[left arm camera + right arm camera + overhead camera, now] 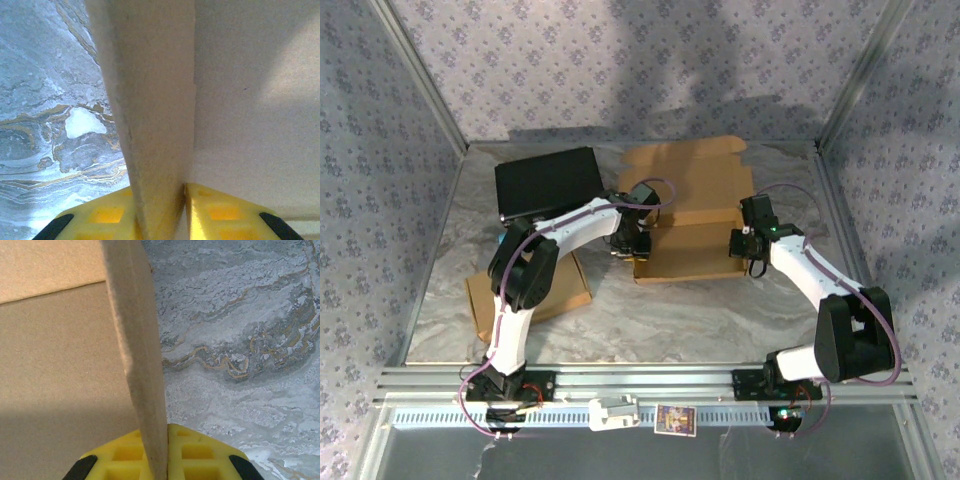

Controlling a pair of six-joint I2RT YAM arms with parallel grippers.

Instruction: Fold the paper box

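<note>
Partly folded brown cardboard box lies mid-frame on the marbled grey tabletop point(670, 310). Left gripper point(638, 245) is closing on the left side flap point(150, 125), and right gripper point(740, 243) is clamped on the right side flap point(142, 365). Step in hand, as I judge it: raising the side walls. The next move calls for both flaps to be turned inward together.

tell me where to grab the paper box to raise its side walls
On the paper box, pinch the upright side flaps: left flap with the left end effector from the left edge, right flap with the right end effector from the right. Each stands as a thin sheet, so jaws close across its thickness.
</note>
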